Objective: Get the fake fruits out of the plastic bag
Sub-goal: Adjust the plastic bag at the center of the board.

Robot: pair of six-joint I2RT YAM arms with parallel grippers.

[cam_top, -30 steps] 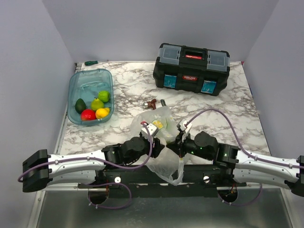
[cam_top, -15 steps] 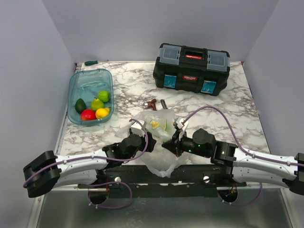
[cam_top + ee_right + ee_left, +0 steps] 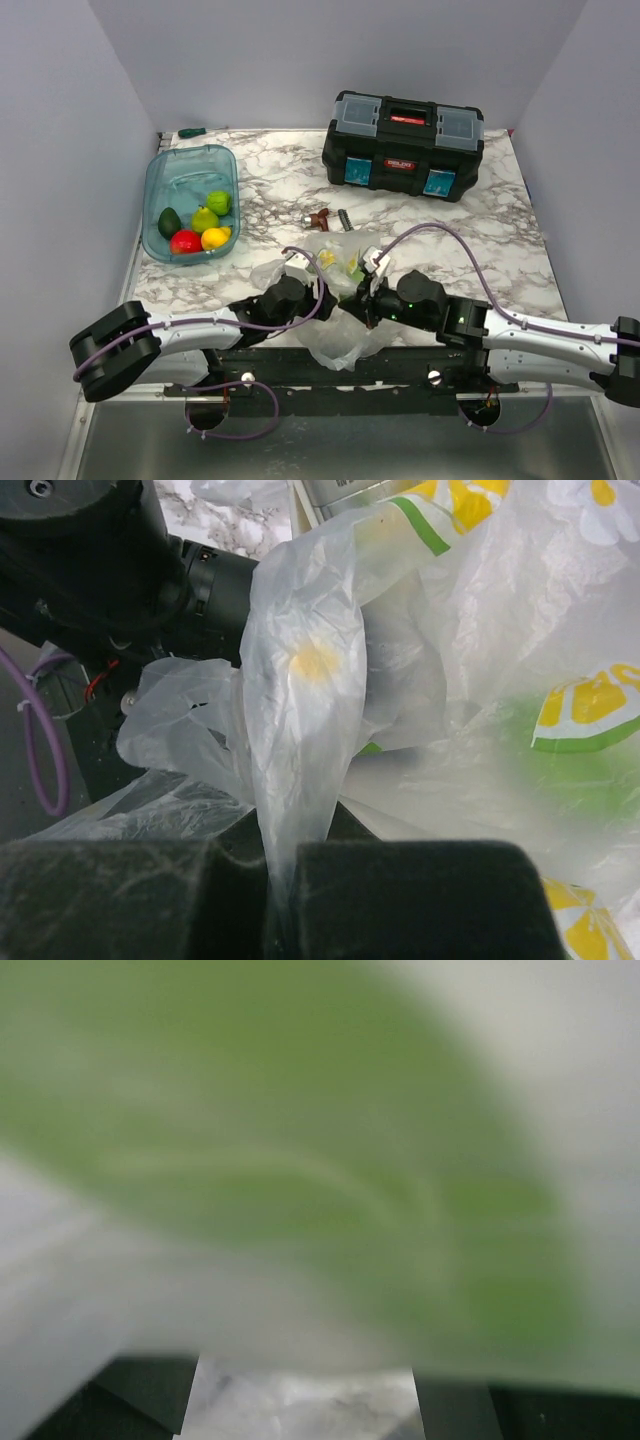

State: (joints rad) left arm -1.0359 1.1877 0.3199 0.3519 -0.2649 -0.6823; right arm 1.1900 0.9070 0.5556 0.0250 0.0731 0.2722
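The clear plastic bag [image 3: 335, 335], printed with yellow and green shapes, lies crumpled at the table's near edge between my two grippers. My right gripper [image 3: 368, 297] is shut on a twisted fold of the bag [image 3: 300, 680]; its pads [image 3: 420, 900] pinch the film. My left gripper [image 3: 308, 280] is pushed against the bag's left side. In the left wrist view its dark fingers [image 3: 140, 1400] stand apart, and a blurred lime-green shape [image 3: 300, 1140] fills the view. Several fake fruits [image 3: 205, 220], red, yellow, lime-green and dark green, lie in the teal tub [image 3: 190, 165].
A black toolbox [image 3: 403, 145] stands at the back right. Small brown and black hardware bits [image 3: 325, 217] lie just beyond the bag. A green-handled tool [image 3: 192, 132] lies at the back left corner. The bag hangs partly over the table's near edge.
The left gripper has moved lower. The left gripper has pushed into the bag. The bag has bunched up and still hangs partly over the near edge.
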